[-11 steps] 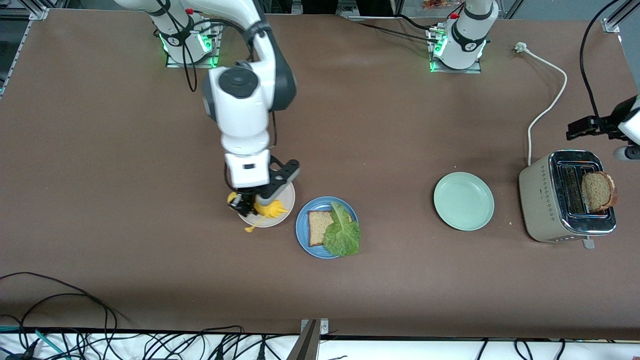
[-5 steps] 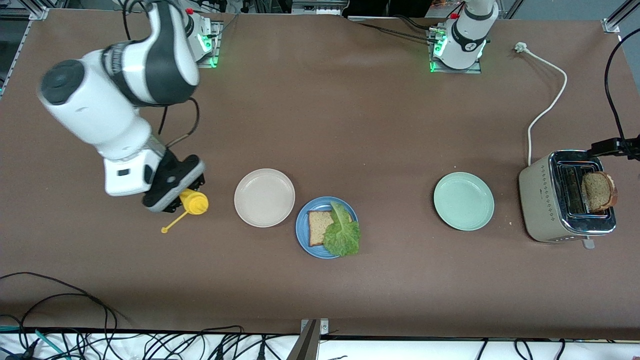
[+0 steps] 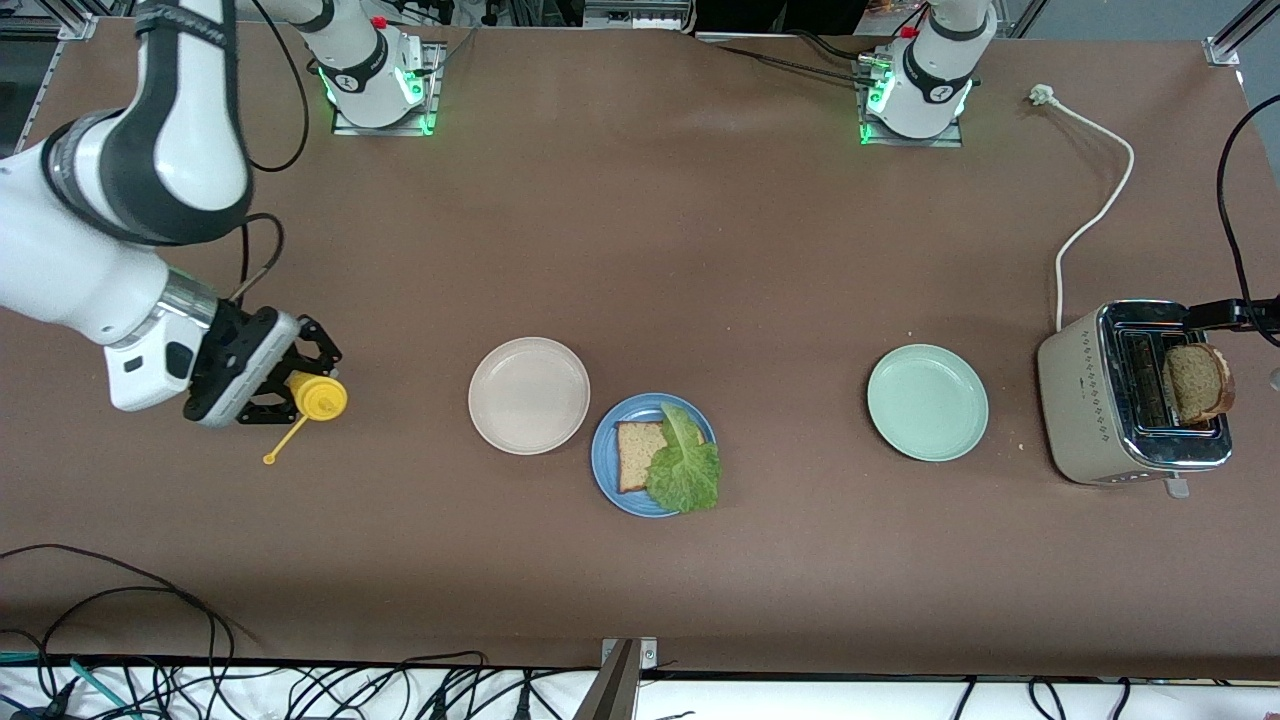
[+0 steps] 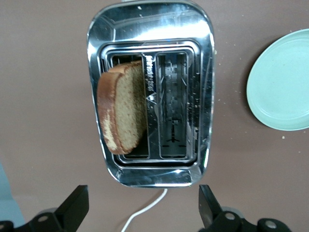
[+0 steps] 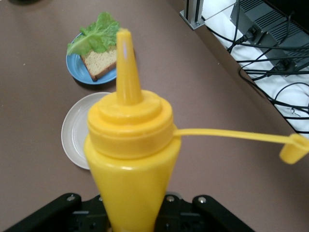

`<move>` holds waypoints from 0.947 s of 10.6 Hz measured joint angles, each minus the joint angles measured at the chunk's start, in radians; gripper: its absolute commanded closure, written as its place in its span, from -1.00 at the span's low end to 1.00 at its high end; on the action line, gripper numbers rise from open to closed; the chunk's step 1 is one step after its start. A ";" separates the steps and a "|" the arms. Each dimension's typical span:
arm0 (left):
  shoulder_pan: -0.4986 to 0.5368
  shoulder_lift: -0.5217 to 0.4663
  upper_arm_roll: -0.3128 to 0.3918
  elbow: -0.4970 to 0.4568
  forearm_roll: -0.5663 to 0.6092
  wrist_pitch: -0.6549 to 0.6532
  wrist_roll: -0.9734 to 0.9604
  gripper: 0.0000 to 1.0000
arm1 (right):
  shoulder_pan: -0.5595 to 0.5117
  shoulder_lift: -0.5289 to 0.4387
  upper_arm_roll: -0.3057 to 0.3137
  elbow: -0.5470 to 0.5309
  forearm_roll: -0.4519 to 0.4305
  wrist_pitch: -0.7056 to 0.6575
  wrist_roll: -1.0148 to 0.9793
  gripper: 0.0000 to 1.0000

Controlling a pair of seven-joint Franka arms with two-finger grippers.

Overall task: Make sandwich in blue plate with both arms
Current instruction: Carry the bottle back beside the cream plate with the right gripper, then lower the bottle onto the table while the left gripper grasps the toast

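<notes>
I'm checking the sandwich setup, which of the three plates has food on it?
The blue plate, between the beige-white plate and the mint-green plate; it alone carries a bread slice and lettuce leaf.

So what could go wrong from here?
The right gripper holds a yellow bottle over the table, its cap dangling open on its strap, so sauce might drip out if squeezed. The second slice leans out of the toaster; the open left gripper above it could knock it crooked or tip the toaster. The lettuce hangs over the blue plate rim and may slide off.
</notes>
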 measured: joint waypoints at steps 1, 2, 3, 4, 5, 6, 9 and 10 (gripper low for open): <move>0.014 0.011 0.000 0.002 0.000 0.026 0.033 -1.00 | -0.032 0.000 0.001 -0.028 0.044 -0.015 -0.077 1.00; 0.032 0.025 0.000 0.003 0.000 0.048 0.060 -1.00 | -0.063 0.001 0.001 -0.062 0.095 -0.032 -0.144 1.00; 0.050 0.038 0.000 0.004 0.000 0.068 0.076 -1.00 | -0.093 0.003 0.003 -0.102 0.151 -0.048 -0.211 1.00; 0.062 0.049 0.000 0.005 0.000 0.080 0.085 -1.00 | -0.119 0.009 0.007 -0.140 0.210 -0.062 -0.289 1.00; 0.069 0.057 0.000 0.006 0.000 0.089 0.088 -1.00 | -0.143 0.024 0.011 -0.171 0.260 -0.072 -0.371 1.00; 0.072 0.062 0.000 0.007 0.000 0.091 0.088 -1.00 | -0.168 0.046 0.015 -0.190 0.306 -0.088 -0.449 1.00; 0.072 0.069 -0.003 0.011 0.000 0.112 0.088 -1.00 | -0.245 0.152 0.025 -0.204 0.452 -0.189 -0.705 1.00; 0.073 0.078 -0.003 0.011 0.000 0.128 0.088 -1.00 | -0.261 0.191 0.027 -0.204 0.506 -0.218 -0.773 1.00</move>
